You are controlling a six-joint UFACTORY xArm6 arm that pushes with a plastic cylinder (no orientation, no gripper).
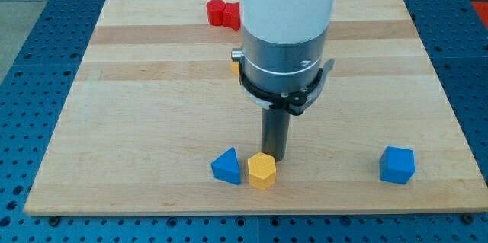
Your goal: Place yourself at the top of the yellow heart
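1. Camera view: my tip (274,156) rests on the counter (152,83), touching or just above the yellow hexagon block (261,171). There are no jaws here, only a straight rod.
2. The yellow heart (235,62) is mostly hidden behind the arm, near the view's top; you see only a sliver. Steer the tip around it, stopping just above, near the red block (223,13), without nudging either.
3. Blocks look smooth and matte: a blue triangular block (226,165), a blue block (397,164); the counter is pale striped wood.
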